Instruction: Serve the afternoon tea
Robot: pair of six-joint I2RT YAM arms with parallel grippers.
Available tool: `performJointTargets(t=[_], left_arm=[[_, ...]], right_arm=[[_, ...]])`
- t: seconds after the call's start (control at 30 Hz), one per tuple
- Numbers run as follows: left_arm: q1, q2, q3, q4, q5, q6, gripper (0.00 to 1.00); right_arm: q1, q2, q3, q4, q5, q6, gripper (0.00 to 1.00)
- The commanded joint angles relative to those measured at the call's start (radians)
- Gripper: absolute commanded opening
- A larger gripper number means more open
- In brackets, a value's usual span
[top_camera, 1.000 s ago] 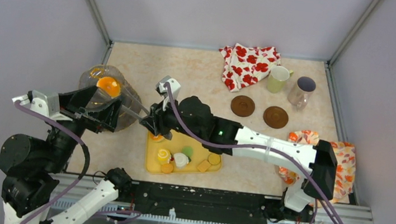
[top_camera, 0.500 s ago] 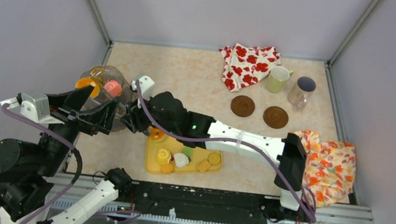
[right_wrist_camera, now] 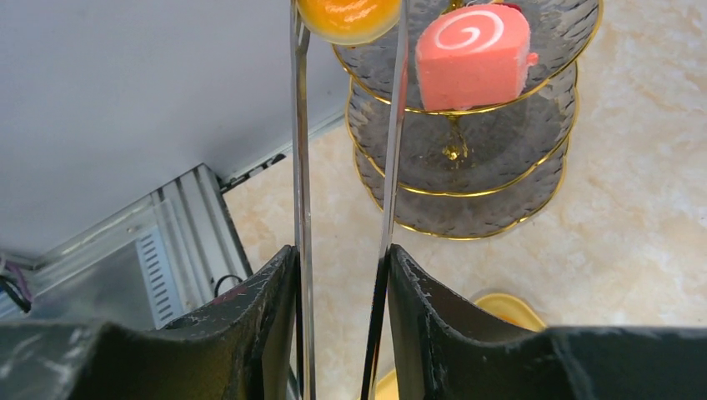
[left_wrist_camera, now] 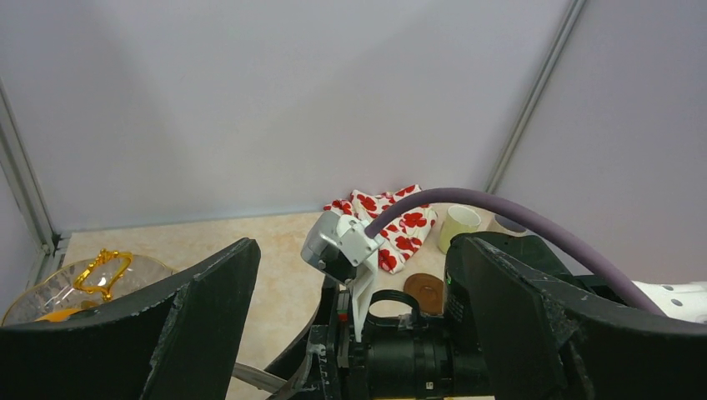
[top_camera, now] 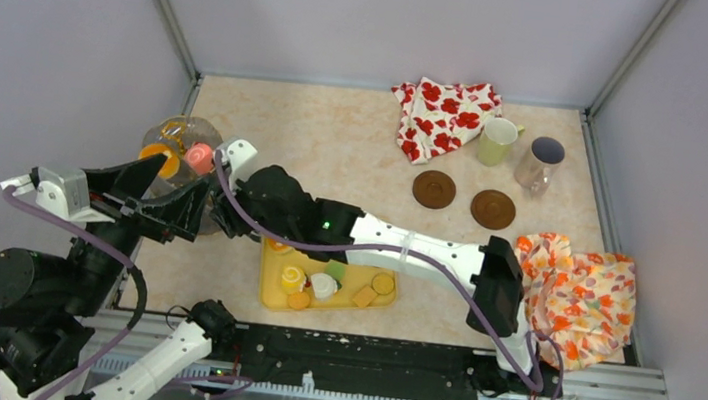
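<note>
Fingers of the left gripper (top_camera: 169, 201) stand spread as wide as they go, holding nothing, near the tiered glass stand (right_wrist_camera: 467, 192) at the left of the worktop (top_camera: 337, 133). Just beside it, the right gripper (right_wrist_camera: 340, 283) squeezes the metal tongs (right_wrist_camera: 300, 167), whose tips pinch an orange tart (right_wrist_camera: 348, 12) over the top tier, beside a pink swirl roll (right_wrist_camera: 473, 46) lying there. More sweets (top_camera: 325, 285) sit on a yellow tray (top_camera: 272, 281) at the near edge. Farther right are two brown coasters (top_camera: 434, 189), a red-flowered cloth (top_camera: 445, 115), a pale-yellow mug (top_camera: 498, 141), a greyish mug (top_camera: 539, 161) and an orange-flowered cloth (top_camera: 585, 297). Pale grey walls (top_camera: 400, 24) enclose the marbled surface.
</note>
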Motion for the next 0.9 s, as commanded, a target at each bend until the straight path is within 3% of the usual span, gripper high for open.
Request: performJointTargets(t=[0.0,0.87], left_arm=[[0.003,0.0,0.015,0.016,0.013,0.011,0.99],[0.003,0.004,0.014,0.023,0.024,-0.003,0.99]], right_arm=[[0.014,0.013,0.073,0.014,0.056,-0.038,0.4],[0.015,-0.026,0.08,0.005,0.058,-0.052,0.51]])
